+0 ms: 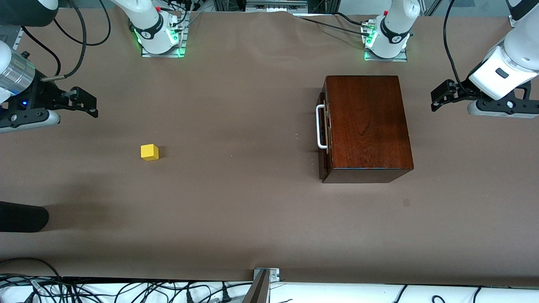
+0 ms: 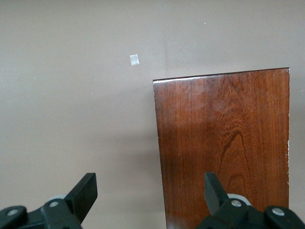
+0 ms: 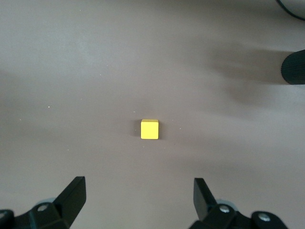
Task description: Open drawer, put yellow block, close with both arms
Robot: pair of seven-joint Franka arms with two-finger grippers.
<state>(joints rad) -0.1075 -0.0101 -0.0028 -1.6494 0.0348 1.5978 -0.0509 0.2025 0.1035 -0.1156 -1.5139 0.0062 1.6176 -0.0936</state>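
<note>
The dark mahogany box [image 1: 366, 126] stands toward the left arm's end of the table. Its drawer is shut, and the white bar handle [image 1: 321, 126] faces the right arm's end. The box top also shows in the left wrist view [image 2: 224, 143]. The yellow block [image 1: 149, 152] sits alone on the table toward the right arm's end, and it shows in the right wrist view [image 3: 149, 129]. My right gripper [image 1: 86, 102] hovers open and empty over bare table at its end [image 3: 138, 193]. My left gripper [image 1: 438, 97] hovers open and empty over the table beside the box's closed back [image 2: 147, 191].
A black rounded object [image 1: 21, 216] pokes in at the table's edge at the right arm's end, nearer the front camera than the block; it also shows in the right wrist view [image 3: 293, 67]. A small patch [image 1: 406, 202] marks the brown table cover [image 1: 236, 202].
</note>
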